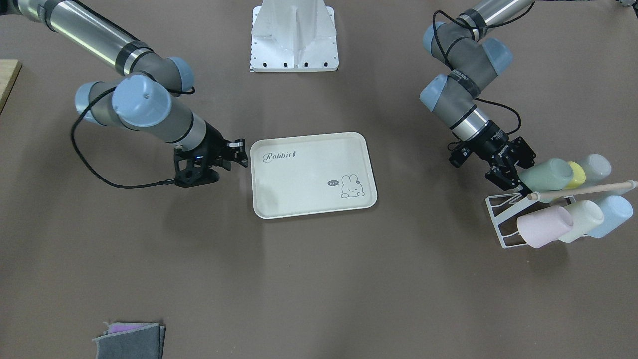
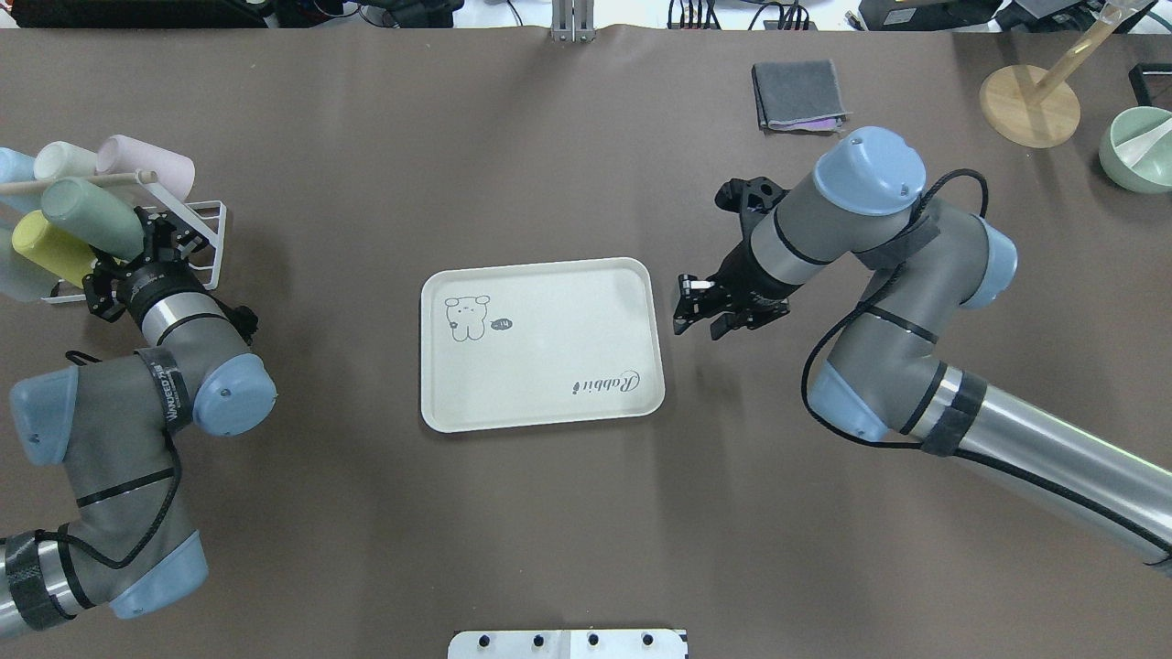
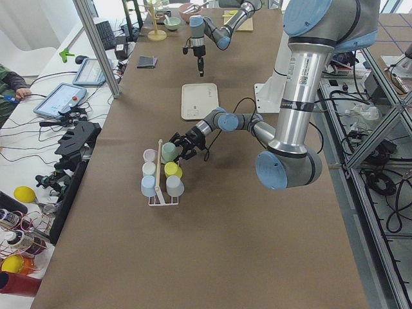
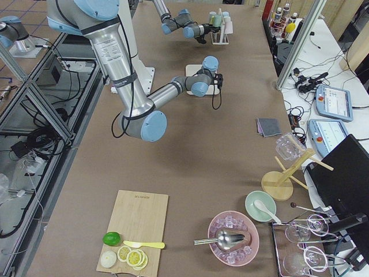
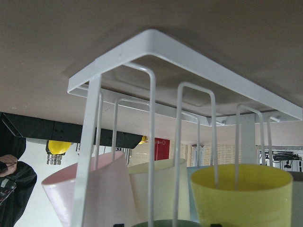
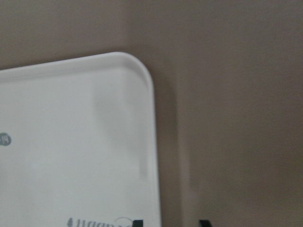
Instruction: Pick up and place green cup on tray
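The green cup (image 1: 546,175) hangs upside down on a peg of a white wire rack (image 1: 501,219), mouth down toward the table. My left gripper's jaws are open, one on each side of the cup's rim. In the overhead view the cup (image 2: 92,218) is just beyond the gripper (image 2: 126,249). In the left wrist view only the cup's rim (image 5: 156,223) shows at the bottom edge between the fingertips. The cream tray (image 1: 314,174) lies empty at the table's middle. My right gripper (image 1: 242,152) is open and empty, low beside the tray's short edge (image 6: 71,142).
The rack also holds a yellow cup (image 1: 576,174), a pink cup (image 1: 543,227), a cream-green cup (image 1: 580,219) and light blue cups (image 1: 610,214), under a wooden rod (image 1: 583,190). Folded grey cloths (image 2: 797,94), a wooden stand (image 2: 1030,105) and a green bowl (image 2: 1140,151) sit at the far side.
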Available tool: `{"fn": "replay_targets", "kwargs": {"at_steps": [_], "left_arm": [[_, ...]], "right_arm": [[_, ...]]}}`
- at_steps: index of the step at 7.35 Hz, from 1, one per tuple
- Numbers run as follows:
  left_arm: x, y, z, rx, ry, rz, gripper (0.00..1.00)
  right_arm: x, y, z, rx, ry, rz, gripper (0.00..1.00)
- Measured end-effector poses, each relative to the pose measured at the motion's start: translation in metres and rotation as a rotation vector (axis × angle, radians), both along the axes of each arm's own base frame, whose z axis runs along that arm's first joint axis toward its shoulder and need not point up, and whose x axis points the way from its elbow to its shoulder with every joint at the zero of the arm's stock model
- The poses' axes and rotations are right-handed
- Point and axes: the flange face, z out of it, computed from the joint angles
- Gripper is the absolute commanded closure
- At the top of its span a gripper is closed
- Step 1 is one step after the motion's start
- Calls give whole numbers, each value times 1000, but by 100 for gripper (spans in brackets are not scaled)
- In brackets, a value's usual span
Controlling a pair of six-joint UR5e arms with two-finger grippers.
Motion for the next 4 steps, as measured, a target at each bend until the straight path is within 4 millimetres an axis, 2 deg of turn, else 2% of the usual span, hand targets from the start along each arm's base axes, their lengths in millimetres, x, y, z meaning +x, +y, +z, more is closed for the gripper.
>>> {"fn": "replay_targets", "kwargs": {"at_steps": [2,3,4], "left_arm": [[-15,6,-20,-3,-17,-2,36],[-20,8,-29,1,-25,-3,36],[-25,8,-37,8,-23,-7,38]], "right_arm": [[91,-38,48,-34,31,56,0],[145,-48,90,-9,74,67,0],[205,-50,142,34,132,60,0]]}}
